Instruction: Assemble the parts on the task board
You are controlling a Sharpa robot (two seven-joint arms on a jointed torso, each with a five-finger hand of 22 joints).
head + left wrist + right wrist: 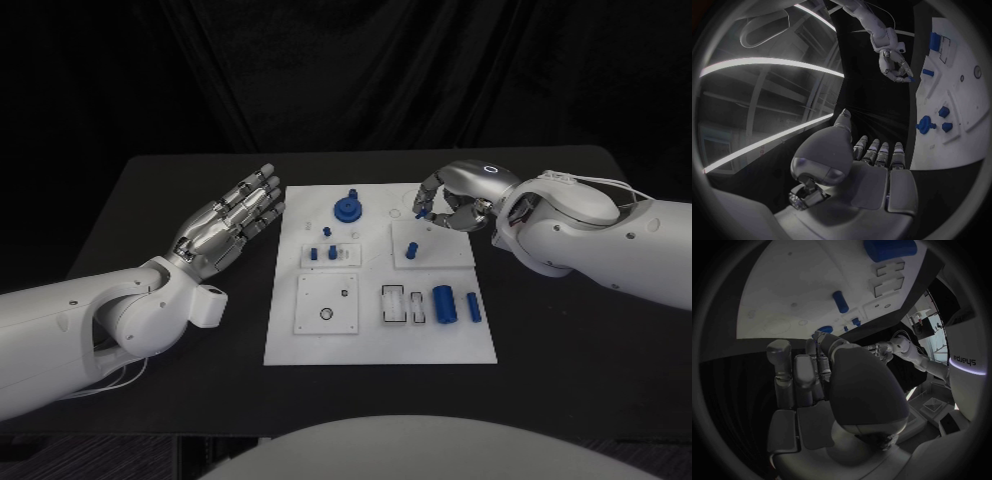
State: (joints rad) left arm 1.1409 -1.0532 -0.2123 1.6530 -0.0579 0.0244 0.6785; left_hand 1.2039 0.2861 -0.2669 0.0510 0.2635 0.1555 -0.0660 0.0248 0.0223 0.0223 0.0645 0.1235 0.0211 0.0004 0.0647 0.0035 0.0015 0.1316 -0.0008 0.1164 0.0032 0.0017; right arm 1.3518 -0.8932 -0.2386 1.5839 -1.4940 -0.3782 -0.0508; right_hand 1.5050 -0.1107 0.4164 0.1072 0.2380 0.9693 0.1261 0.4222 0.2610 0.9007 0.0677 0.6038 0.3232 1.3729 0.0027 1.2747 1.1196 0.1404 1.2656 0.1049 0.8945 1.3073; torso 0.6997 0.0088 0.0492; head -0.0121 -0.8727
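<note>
The right hand (pixel 459 200) pinched a small blue part (pixel 420 213) in its fingertips over the task board's (pixel 378 340) far right corner (left hand (pixel 231 222) hovered, fingers released, beside the board).

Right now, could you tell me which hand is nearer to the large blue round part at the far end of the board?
Right. The right hand hovers just beside the large blue round part, over the board's far corner; the left hand sits off the board's opposite edge, slightly farther away.
</note>
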